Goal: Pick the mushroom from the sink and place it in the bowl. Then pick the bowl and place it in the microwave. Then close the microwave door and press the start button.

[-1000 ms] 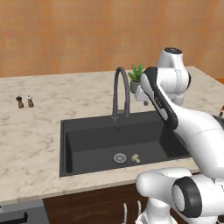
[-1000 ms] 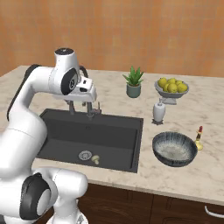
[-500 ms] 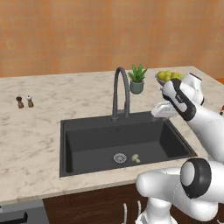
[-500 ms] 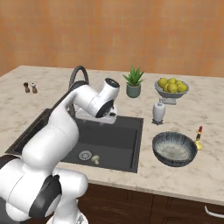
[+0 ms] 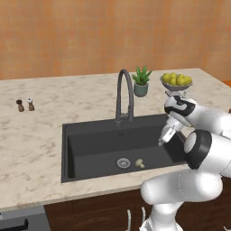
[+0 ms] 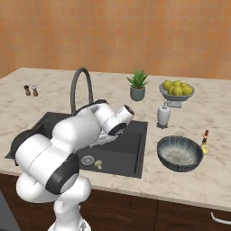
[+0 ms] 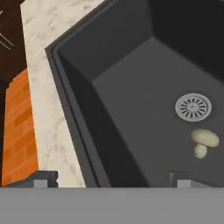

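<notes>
Marble-topped bench (image 5: 40, 140), brick wall behind. Mushroom (image 5: 140, 163): cream-white, lying on the floor of the sink (image 5: 90, 149), just beside the drain (image 5: 123, 163). My end effector (image 5: 163, 139): above the sink's right part, well apart from the mushroom; my fingers stand spread, holding nothing. Faucet (image 5: 125, 94): behind the sink. Bowl (image 6: 179, 154): on the bench right of the sink. Fruit bowl (image 6: 176, 90) and potted plant (image 6: 137, 85): behind the sink, toward the wall.

marble counter (image 5: 54, 117) w/ black sink (image 5: 94, 146), shakers (image 5: 25, 105), plant (image 5: 141, 82), fruit bowl (image 6: 176, 90), streaked bowl (image 6: 179, 154), white bottle (image 6: 163, 115)
</notes>
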Tool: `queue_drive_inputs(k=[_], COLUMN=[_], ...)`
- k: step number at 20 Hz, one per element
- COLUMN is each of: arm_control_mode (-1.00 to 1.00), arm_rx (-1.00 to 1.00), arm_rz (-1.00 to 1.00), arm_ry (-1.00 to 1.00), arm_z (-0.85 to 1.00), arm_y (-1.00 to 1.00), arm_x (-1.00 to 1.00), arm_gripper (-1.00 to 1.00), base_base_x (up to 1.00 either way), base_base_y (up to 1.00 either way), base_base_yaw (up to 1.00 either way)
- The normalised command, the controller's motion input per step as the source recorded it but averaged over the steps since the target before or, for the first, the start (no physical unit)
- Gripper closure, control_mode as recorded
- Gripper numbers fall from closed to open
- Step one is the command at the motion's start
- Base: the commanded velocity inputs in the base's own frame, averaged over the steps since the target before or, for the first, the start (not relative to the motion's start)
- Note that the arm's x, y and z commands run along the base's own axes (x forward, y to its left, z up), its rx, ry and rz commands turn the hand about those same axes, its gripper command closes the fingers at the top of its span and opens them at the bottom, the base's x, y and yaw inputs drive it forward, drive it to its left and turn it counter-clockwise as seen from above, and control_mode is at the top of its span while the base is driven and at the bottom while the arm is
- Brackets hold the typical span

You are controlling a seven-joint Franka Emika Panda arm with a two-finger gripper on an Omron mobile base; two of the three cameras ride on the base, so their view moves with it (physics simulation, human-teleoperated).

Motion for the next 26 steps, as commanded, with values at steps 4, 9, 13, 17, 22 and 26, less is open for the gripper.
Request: queue_drive_inputs(k=[4, 9, 13, 17, 22, 26], arm_control_mode=[-1.0, -1.0, -1.0, -1.0, -1.0, -1.0], arm_rx=[0.2, -0.02, -0.06, 0.0, 0.0, 0.0], arm_rz=[0.16, 0.2, 0.19, 0.2, 0.19, 0.23], arm_ry=[0.07, -0.15, -0.26, -0.18, -0.19, -0.15], arm_z=[-0.37, -0.89, -0.46, -0.03, -0.48, -0.41], arm_y=[0.03, 0.1, 0.05, 0.0, 0.26, 0.16], arm_x=[0.05, 0.19, 0.17, 0.37, 0.05, 0.08], arm_gripper=[-1.0, -1.0, -1.0, -1.0, -1.0, -1.0], base_base_x=[0.0, 0.0, 0.0, 0.0, 0.0, 0.0], base_base_y=[0.0, 0.0, 0.0, 0.0, 0.0, 0.0], base_base_yaw=[0.0, 0.0, 0.0, 0.0, 0.0, 0.0])
